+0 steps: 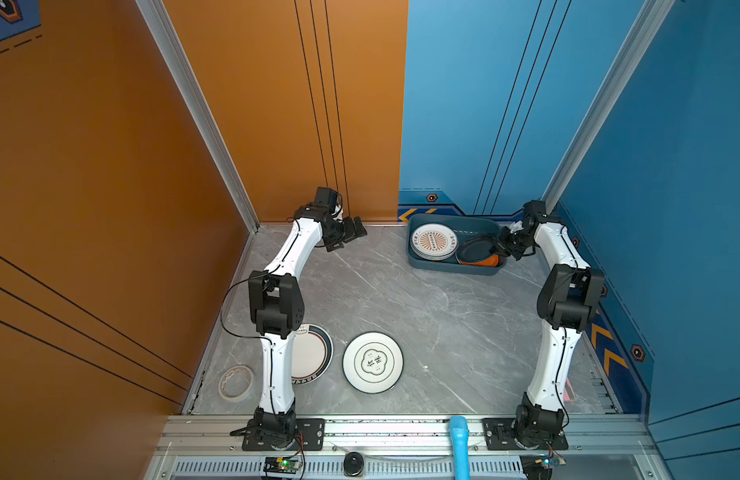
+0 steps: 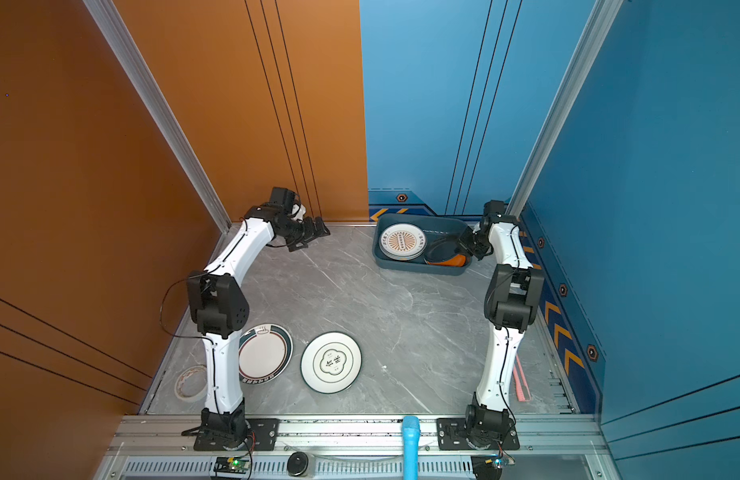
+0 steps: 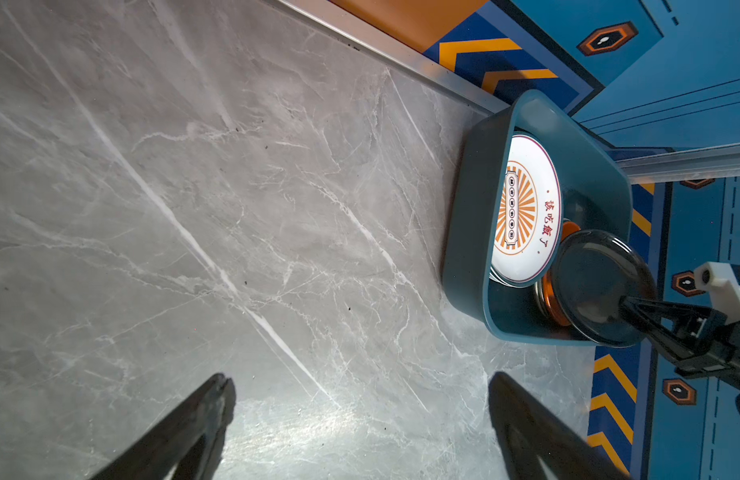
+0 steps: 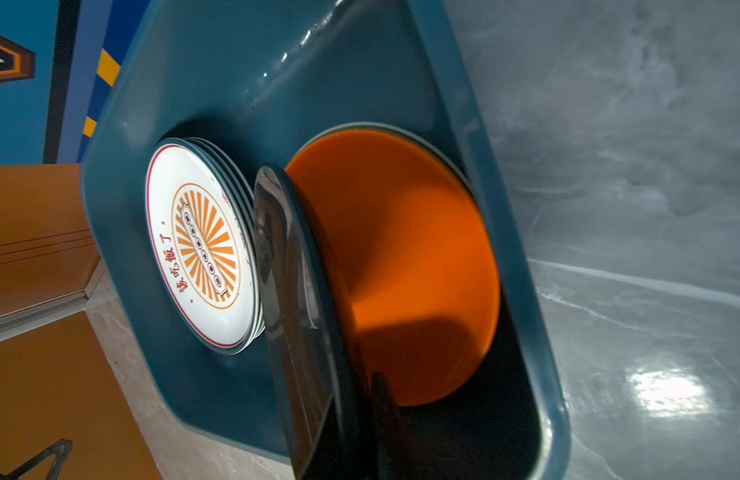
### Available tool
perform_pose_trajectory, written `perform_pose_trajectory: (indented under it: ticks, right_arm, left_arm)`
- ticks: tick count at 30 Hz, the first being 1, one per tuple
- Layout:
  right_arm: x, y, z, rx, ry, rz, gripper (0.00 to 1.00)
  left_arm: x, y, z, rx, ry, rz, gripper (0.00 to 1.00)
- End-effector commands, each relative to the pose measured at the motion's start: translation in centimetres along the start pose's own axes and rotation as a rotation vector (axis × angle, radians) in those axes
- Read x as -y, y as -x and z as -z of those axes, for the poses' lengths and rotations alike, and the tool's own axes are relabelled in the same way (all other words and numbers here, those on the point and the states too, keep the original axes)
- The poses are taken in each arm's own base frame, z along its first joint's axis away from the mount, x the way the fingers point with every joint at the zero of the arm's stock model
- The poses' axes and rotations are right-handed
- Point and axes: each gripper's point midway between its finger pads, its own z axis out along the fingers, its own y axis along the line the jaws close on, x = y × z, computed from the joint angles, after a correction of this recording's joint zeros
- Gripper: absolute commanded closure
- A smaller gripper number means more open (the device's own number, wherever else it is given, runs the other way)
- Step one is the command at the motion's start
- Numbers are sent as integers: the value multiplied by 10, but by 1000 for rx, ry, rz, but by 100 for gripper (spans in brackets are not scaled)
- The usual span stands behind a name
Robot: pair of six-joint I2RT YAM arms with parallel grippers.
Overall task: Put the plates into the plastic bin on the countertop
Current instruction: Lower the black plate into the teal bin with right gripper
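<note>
R: right gripper [image 1: 496, 248] clamped on rim of black plate [image 1: 476, 248], held tilted over orange plate [image 1: 484, 261] in right half of plastic bin [image 1: 451, 269], far right; tilt likely to clear bin wall | L: left gripper [image 1: 353, 232] wide open, empty, far left, out of the way | pending: green-emblem plate [image 1: 372, 362] and dark-rimmed plate [image 1: 316, 353] on near-left surface [image 1: 401, 299]

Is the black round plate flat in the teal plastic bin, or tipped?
Tipped: the black round plate slants above the orange round plate in the teal plastic bin, rim pinched by right gripper.
</note>
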Motion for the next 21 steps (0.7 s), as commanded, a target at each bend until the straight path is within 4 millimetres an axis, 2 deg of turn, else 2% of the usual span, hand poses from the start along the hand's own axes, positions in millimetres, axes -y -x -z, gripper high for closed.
perform_pose_trajectory:
  ticks: [1,10,15,21]
  right_arm:
    - [14,-5,-5,-24,-51,-11,100]
    - [27,-8,-13,-45,-85,-32,100]
    - [32,-9,-15,-49,-106,-45,94]
    - [37,-10,-14,-54,-124,-55,82]
  left_arm:
    - [5,5,14,24,-23,8,2]
    - [5,4,13,12,-36,-8,2]
    - [3,2,8,-3,-41,5,2]
    - [6,3,8,-1,-48,-1,2]
